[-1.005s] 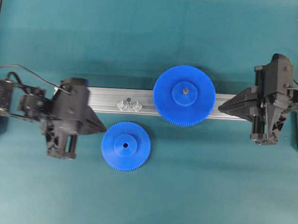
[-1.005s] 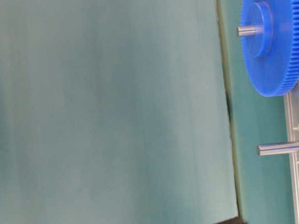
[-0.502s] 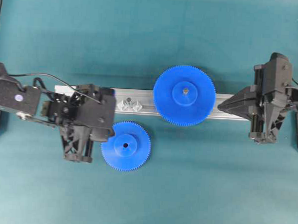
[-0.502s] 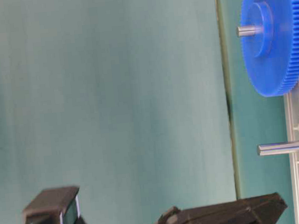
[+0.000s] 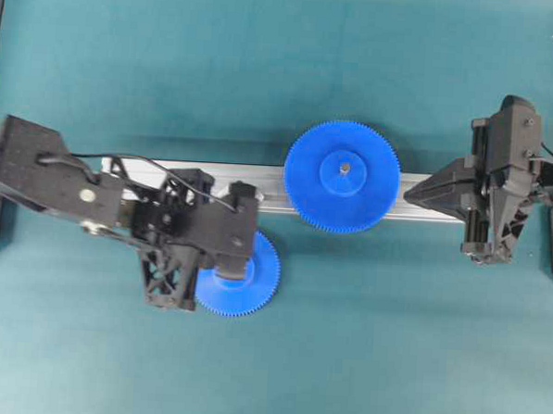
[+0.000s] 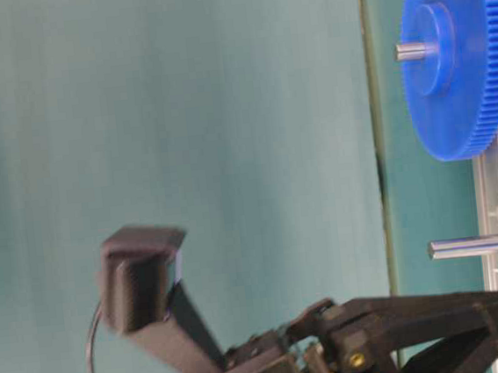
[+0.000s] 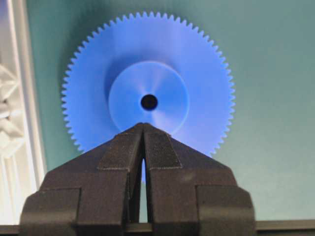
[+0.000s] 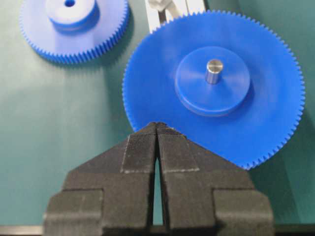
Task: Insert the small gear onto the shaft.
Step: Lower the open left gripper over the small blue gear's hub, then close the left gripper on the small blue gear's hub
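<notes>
Left end effector point(image 7: 143, 129), pressed together over the small gear point(image 7: 147, 88), hides the shaft point(image 6: 471, 246) overhead.

Open green mat point(image 7: 266, 98) to the right of the closed left gripper point(image 7: 143, 129) fingertips, nothing in the way there. Small gear point(image 7: 147, 88) flat just ahead of the tips. Silver rail point(image 7: 19, 98) close on their left. Large gear point(image 8: 216, 83) right in front of the shut right gripper point(image 8: 156, 127), pin sticking up.
</notes>
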